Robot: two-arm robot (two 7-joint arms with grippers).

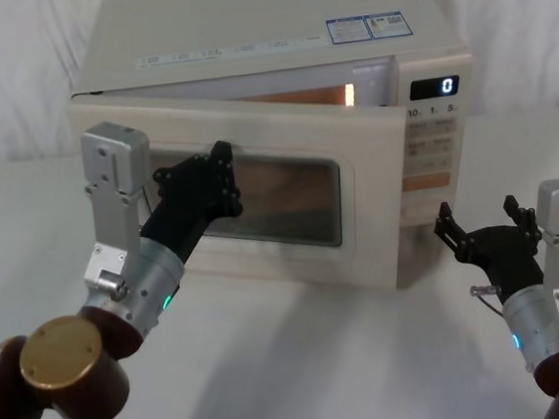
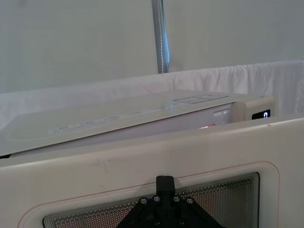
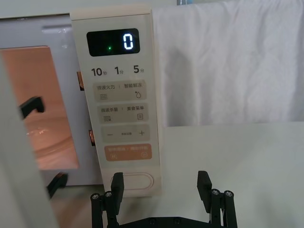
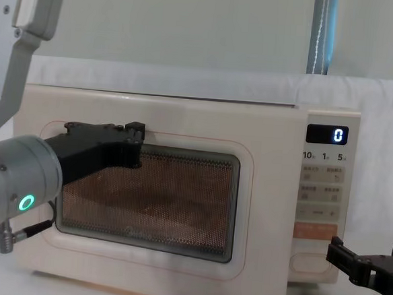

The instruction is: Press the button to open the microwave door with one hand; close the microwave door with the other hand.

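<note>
Microwave door [image 1: 288,194] ajar, hinged left, free edge swung outward, left claw [image 1: 218,179] clenched against it, right claw [image 1: 488,228] released.

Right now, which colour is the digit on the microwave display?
White, on a black display; the right wrist view shows it best.

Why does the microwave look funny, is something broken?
Nothing looks broken. The microwave door just hangs partly open, glowing orange inside, with the left gripper against its window. The right gripper waits open near the button.
</note>
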